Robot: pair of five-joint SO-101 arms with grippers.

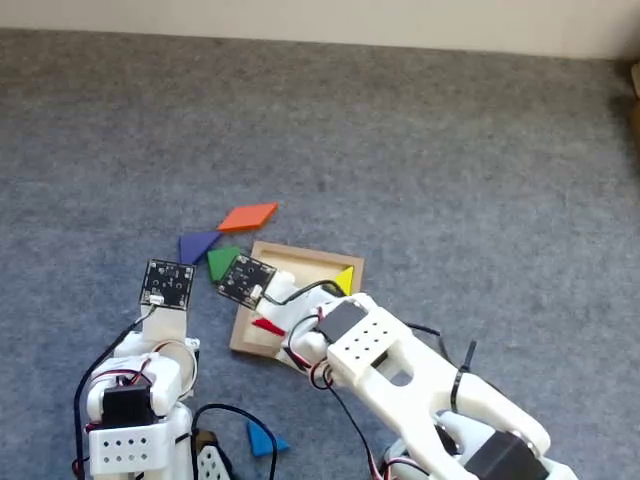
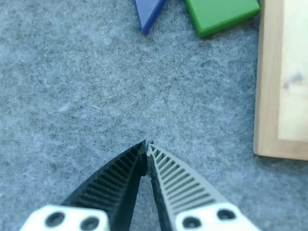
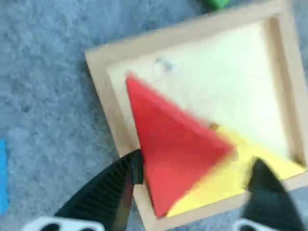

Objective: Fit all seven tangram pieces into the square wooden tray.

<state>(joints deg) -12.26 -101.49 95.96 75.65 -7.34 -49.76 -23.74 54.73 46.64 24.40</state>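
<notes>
The square wooden tray [image 1: 305, 254] is lying on the grey surface [image 1: 450, 150], and a yellow triangle [image 1: 345, 281] is sitting in its far right corner. The right gripper [image 3: 197, 166] is spreading wide around the red triangle [image 3: 178, 149] at the tray's near left edge, clamping nothing. The left gripper [image 2: 147, 144] is hovering closed and empty just beside the tray's left edge.
</notes>
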